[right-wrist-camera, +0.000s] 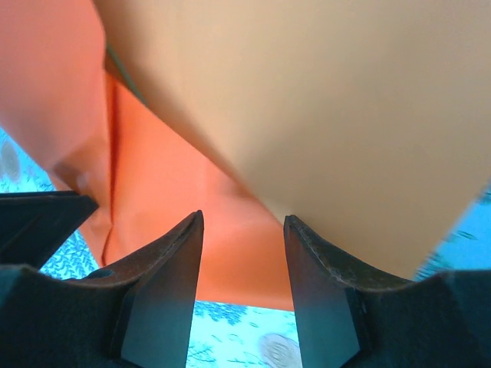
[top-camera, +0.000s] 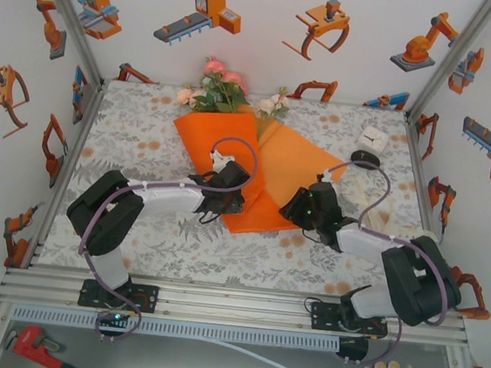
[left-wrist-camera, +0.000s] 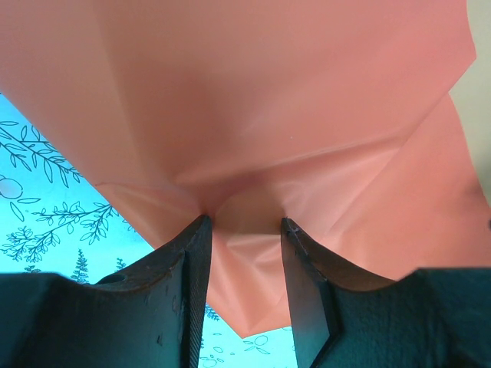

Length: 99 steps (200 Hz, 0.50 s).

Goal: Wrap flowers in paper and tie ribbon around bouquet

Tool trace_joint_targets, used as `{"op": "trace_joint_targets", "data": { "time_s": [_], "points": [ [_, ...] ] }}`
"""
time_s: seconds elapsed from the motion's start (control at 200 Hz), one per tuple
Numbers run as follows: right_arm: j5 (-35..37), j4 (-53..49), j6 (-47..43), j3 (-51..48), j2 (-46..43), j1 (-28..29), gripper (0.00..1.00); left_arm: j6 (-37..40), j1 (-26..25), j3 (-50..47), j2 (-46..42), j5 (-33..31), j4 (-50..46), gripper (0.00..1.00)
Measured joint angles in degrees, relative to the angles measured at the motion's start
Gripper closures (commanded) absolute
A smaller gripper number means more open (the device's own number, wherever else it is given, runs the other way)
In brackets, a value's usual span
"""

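Orange paper (top-camera: 293, 167) folded loosely over flowers (top-camera: 220, 89) at mid-table, blooms out at the far end; wrap unfinished, tying to come; left gripper (left-wrist-camera: 244, 221) astride a creased fold, grip impossible to tell; right gripper (right-wrist-camera: 243, 216) parted at the near flap, clutching nothing.

Pink and cream blooms of the flowers (top-camera: 223, 83), green leaves around them, at the far middle of the desk (top-camera: 136, 142), heads pointing away. Stems hidden under the paper (top-camera: 202, 135): bright orange, matte, folded over them, running diagonally toward the near right, one flap spread flat to the right. In the left wrist view, creased and puckered into radiating folds.
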Motion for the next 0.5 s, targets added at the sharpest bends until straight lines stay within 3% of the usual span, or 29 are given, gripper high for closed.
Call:
{"op": "trace_joint_targets", "data": {
  "time_s": [0.29, 0.39, 0.496],
  "points": [
    [-1.7, -14.3, -2.5, 1.3, -18.1, -1.2, 0.52, 0.2, 0.0, 0.0, 0.0, 0.4, 0.3, 0.55],
    [-1.6, -14.8, -1.0, 1.7, -23.9, 4.1, 0.52, 0.1, 0.0, 0.0, 0.0, 0.4, 0.4, 0.55],
    [-1.6, -13.9, 0.8, 1.6, -23.7, 11.9, 0.52, 0.0, 0.1, 0.0, -0.2, 0.6, 0.4, 0.53]
  ]
}}
